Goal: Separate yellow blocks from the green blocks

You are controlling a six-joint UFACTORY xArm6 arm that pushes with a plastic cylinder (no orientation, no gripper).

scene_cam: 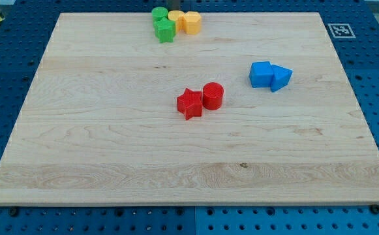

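Two green blocks and two yellow blocks are bunched together at the board's top edge, a little left of centre. A green cylinder (158, 14) is at the group's top left. A green star (166, 31) sits just below it. A yellow block (177, 19) touches the green ones on their right, and a yellow hexagon-like block (191, 22) sits against its right side. My tip (175, 10) shows as a short dark stub at the view's top, right behind the left yellow block, between the green cylinder and the yellow hexagon.
A red star (189, 104) and a red cylinder (212, 95) touch near the board's middle. A blue cube (261, 74) and a blue triangular block (281, 77) touch at the right. A fiducial marker (339, 30) lies off the board's top right corner.
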